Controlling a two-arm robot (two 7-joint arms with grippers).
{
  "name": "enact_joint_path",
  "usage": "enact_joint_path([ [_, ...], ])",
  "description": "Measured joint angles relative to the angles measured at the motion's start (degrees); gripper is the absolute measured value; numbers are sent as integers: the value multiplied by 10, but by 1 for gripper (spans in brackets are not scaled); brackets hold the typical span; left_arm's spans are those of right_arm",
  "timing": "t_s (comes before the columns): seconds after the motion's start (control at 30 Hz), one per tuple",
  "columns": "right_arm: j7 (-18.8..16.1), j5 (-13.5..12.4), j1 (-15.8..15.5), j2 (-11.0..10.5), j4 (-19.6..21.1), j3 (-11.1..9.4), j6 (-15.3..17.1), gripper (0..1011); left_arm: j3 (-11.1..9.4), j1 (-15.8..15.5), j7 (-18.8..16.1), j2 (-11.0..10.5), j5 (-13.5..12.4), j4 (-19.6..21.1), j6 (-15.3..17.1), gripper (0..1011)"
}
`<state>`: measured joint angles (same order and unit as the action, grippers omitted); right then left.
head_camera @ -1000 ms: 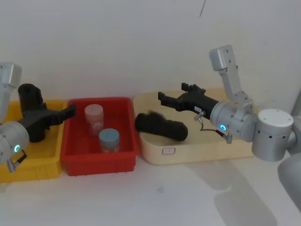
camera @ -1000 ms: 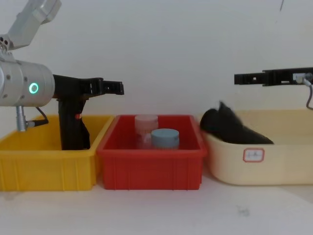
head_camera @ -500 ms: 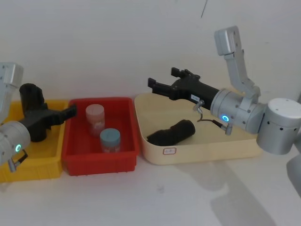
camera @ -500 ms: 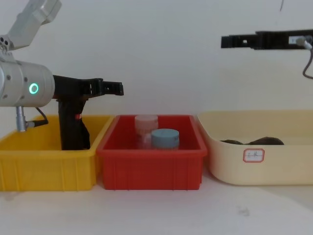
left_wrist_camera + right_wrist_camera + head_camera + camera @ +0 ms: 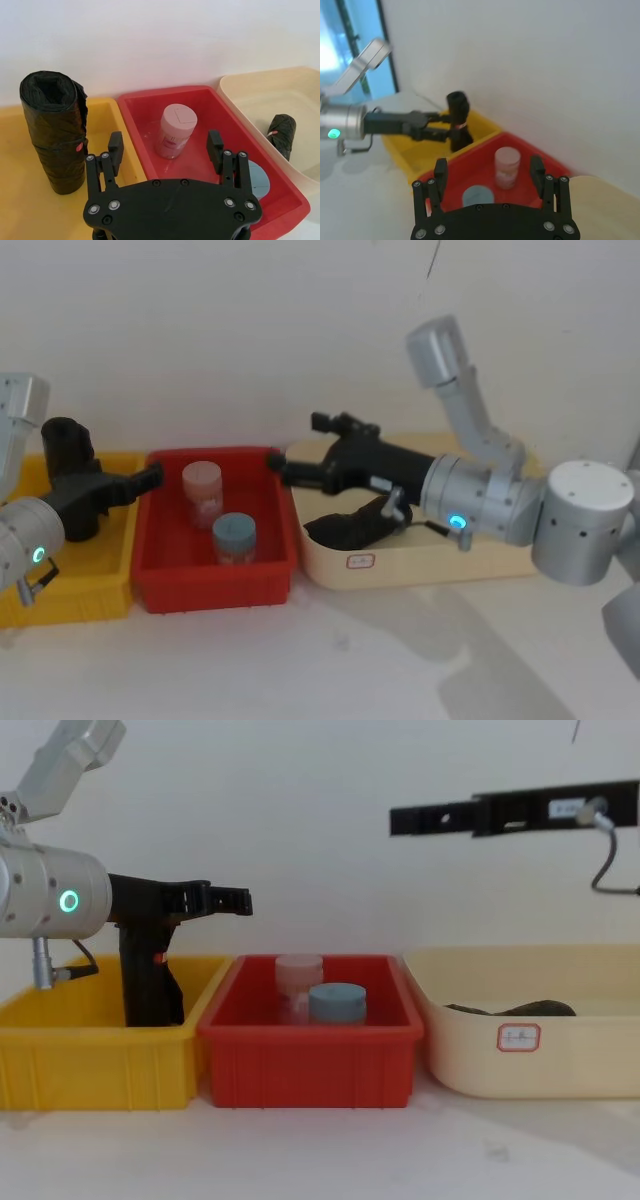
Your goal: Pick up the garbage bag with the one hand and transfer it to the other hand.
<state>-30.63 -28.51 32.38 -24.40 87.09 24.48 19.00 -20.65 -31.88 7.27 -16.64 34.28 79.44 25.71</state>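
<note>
Bag (image 5: 146, 982) is standing upright in the yellow bin (image 5: 100, 1032) left of the red bin (image 5: 310, 1032), with the left hand (image 5: 236, 900) hovering beside it, spread and empty. Right hand (image 5: 400, 820), also spread, is hanging above the beige tub. Off-centre closing is risking toppling the bag.

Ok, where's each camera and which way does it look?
Head view: high, looking down into the yellow plastic bin, red plastic bin, beige plastic tub; left gripper, right gripper show.
Chest view: low, looking across at their sides; both grippers show.
Left wrist view: behind its open jaws, facing the tall black plastic roll.
Right wrist view: behind its open jaws, facing the red plastic bin.
Both wrist views share the pink plastic jar.
</note>
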Motion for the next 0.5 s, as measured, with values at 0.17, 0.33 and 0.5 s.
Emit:
enact_joint_path([
  [0.17, -11, 23, 7, -3, -6, 30, -4, 1001, 0, 0, 0, 0, 0, 0, 0, 1000],
  [0.33, -16, 43, 20, 1, -26, 58, -6, 1001, 0, 0, 0, 0, 0, 0, 0, 1001],
  [0.5, -20, 58, 35, 12, -53, 82, 0, 1001, 0, 0, 0, 0, 0, 0, 0, 1001],
])
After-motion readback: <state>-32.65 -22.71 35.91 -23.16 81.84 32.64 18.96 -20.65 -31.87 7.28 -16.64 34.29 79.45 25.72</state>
